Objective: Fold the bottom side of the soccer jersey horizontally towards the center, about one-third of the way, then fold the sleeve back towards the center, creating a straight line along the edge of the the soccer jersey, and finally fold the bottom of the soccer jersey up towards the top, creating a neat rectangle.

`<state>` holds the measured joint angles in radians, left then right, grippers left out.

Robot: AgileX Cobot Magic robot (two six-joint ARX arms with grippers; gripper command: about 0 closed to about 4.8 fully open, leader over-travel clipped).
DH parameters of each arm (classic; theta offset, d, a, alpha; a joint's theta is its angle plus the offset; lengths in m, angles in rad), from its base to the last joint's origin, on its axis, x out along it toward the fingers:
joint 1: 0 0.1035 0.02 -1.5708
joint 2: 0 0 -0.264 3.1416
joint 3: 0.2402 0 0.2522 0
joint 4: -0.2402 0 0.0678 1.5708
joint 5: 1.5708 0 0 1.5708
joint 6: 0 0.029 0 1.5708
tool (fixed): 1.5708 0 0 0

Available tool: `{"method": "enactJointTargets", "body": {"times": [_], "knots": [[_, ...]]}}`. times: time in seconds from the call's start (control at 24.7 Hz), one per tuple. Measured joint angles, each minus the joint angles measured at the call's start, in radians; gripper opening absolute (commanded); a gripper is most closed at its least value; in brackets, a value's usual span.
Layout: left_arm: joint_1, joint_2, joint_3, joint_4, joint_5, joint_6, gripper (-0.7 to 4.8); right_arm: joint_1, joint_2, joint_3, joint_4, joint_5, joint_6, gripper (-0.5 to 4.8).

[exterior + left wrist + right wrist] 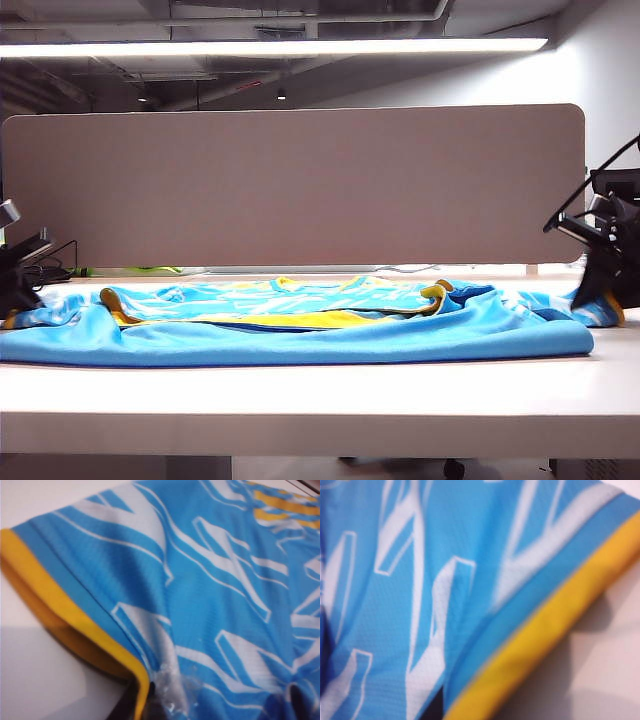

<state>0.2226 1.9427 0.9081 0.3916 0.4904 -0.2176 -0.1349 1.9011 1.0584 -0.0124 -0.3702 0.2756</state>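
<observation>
From the exterior view, your jersey [300,315] lies flat across the desk [300,400], bare desk in front; a grey partition [290,185] walls off the back; the left gripper [18,290] sits at the jersey's left end, the right gripper [600,285] at its right end. In the left wrist view, the yellow hem [60,615] borders bare desk; that gripper pinches the hem. In the right wrist view, the hem crosses diagonally; whether that gripper is spread or pressed together, you cannot tell.

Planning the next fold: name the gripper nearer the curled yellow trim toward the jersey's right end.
Right: right gripper sits right of the curled yellow trim; left gripper is at the far end.
</observation>
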Motion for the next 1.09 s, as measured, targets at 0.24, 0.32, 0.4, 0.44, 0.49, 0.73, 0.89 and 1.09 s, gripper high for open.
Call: {"method": "enactJointTargets", "body": {"times": [0.24, 0.32, 0.4, 0.44, 0.49, 0.73, 0.89, 1.09], "knots": [[-0.003, 0.012, -0.012, 0.095, 0.025, -0.071, -0.06, 0.005, -0.021, -0.016, 0.021, -0.012, 0.032, -0.06], [-0.014, -0.011, -0.014, 0.161, 0.063, -0.11, -0.06, 0.008, -0.101, -0.02, 0.023, -0.028, 0.039, -0.06], [-0.056, -0.071, -0.013, 0.199, 0.079, -0.115, -0.06, 0.031, -0.169, -0.013, 0.074, -0.047, 0.047, -0.06], [-0.08, -0.094, -0.011, 0.209, 0.087, -0.114, -0.06, 0.043, -0.182, -0.013, 0.087, -0.05, 0.05, -0.06], [-0.101, -0.108, -0.01, 0.218, 0.097, -0.113, -0.06, 0.061, -0.193, -0.013, 0.093, -0.051, 0.051, -0.06], [-0.33, -0.162, -0.01, 0.032, 0.2, -0.003, -0.06, 0.306, -0.19, -0.016, 0.009, -0.094, -0.008, -0.06], [-0.397, -0.162, -0.011, -0.161, 0.205, 0.129, -0.06, 0.395, -0.19, -0.016, -0.084, -0.069, -0.09, 0.08], [-0.397, -0.162, -0.012, -0.292, 0.159, 0.181, 1.62, 0.409, -0.19, -0.016, -0.185, -0.017, -0.15, 3.15]]}}
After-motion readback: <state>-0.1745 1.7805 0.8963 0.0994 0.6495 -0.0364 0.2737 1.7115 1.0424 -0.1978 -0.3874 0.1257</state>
